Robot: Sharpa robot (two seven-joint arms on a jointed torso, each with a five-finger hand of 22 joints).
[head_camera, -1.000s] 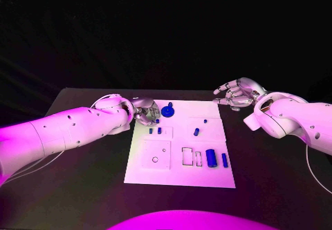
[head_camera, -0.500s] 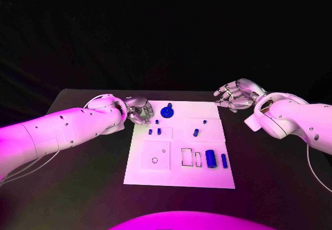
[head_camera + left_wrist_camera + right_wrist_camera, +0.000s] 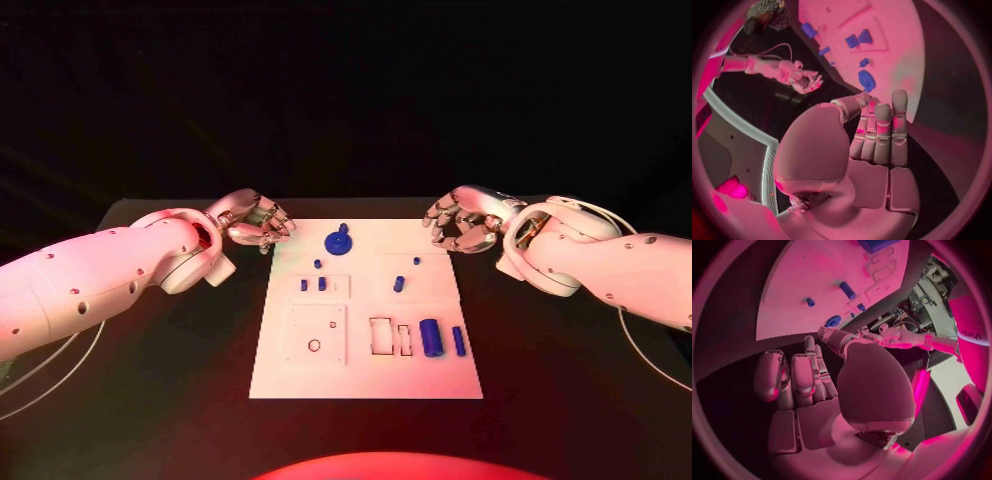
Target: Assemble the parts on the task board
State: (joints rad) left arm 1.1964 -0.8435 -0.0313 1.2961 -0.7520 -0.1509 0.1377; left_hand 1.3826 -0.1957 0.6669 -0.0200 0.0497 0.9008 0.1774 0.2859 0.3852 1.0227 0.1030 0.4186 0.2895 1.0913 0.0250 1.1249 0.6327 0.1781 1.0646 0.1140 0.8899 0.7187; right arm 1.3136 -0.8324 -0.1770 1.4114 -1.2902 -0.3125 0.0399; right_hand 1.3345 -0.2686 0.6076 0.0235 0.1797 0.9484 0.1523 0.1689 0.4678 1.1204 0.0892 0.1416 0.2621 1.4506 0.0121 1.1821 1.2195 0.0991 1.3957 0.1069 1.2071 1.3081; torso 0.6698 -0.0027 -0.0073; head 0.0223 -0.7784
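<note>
Black counter (image 3: 173,380) carries the task board (image 3: 361,375); both hands hover off its far corners, empty. Left hand (image 3: 254,219) and right hand (image 3: 464,220) hold fingers loosely curled, so the next step is likely reaching for a blue part (image 3: 433,333).

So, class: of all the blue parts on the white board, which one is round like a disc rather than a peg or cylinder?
The blue disc-shaped part at the task board's far edge, between the two hands; the other blue parts are small pegs or long cylinders.

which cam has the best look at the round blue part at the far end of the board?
Head view: the round blue part sits unobstructed on the task board, between both hands. Both wrist views catch it slightly larger, distorted, just beyond the fingertips.
</note>
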